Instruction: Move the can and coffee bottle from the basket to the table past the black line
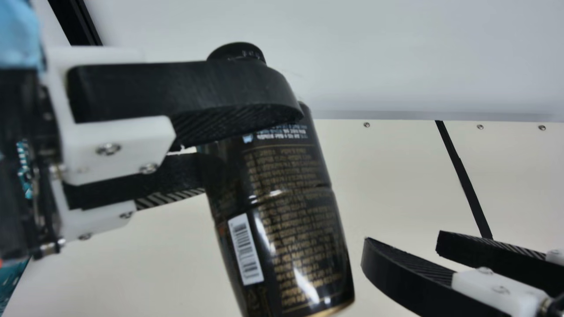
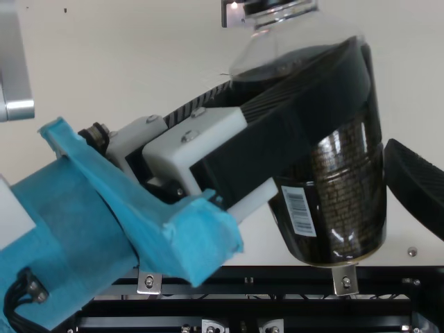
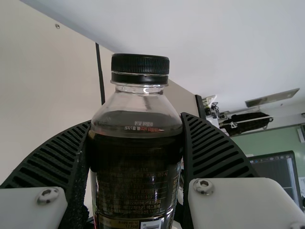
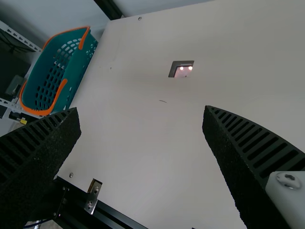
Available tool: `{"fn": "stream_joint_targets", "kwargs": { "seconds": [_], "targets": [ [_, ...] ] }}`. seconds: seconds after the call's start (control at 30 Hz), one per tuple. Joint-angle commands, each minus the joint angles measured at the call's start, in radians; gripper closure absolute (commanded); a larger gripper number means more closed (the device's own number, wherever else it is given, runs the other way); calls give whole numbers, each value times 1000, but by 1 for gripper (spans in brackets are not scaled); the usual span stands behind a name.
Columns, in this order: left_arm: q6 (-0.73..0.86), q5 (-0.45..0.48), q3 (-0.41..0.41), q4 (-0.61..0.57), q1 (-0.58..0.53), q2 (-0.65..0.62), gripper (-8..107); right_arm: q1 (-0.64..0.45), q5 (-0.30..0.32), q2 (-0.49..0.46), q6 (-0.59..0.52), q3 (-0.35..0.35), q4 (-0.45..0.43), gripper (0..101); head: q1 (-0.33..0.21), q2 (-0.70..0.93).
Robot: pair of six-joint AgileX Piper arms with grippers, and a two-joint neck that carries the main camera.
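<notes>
In the main view my left gripper (image 1: 255,143) is shut on the dark coffee bottle (image 1: 286,211), which leans with its black cap at the upper left. The left wrist view has the bottle (image 3: 136,157) upright between the fingers of that gripper (image 3: 136,121), cap beyond the tips. Close by the bottle's lower part, my right gripper (image 1: 403,244) stands open and holds nothing; the right wrist view looks between the fingers of this gripper (image 4: 142,112) onto bare table. A teal basket (image 4: 78,71) with an orange rim is beside the table. The black line (image 1: 462,176) crosses the table.
Cream table (image 4: 128,143) spreads under both grippers, with a small framed recess (image 4: 175,69) in it. Black rails (image 2: 229,309) run along an edge in the top view. A pale wall (image 1: 396,57) rises behind the table.
</notes>
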Motion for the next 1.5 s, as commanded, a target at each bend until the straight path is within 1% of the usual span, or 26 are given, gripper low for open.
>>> {"fn": "stream_joint_targets", "kwargs": {
  "seconds": [0.0,0.53,0.57,0.7,0.87,0.9,0.97,1.47],
  "targets": [
    [0,0,0,0,0,0,89,0,0,0,0,0,0,0,-3,-2],
    [0,0,0,0,0,0,89,0,0,0,0,0,0,0,-3,-2],
    [24,2,2,-23,17,1,89,0,0,0,0,0,0,0,-3,-2],
    [33,2,0,-44,40,-1,89,0,0,0,0,0,0,0,-3,-2],
    [48,-8,-15,-108,82,-5,89,0,0,0,0,0,0,0,-3,-2],
    [43,-11,-11,-87,74,-4,89,0,0,0,0,0,0,0,-3,-2],
    [47,-12,-12,-107,81,-4,89,0,0,0,0,0,0,0,-3,-2],
    [47,-11,-12,-107,81,-4,89,0,0,0,0,0,0,0,-3,-2]
  ]
}}
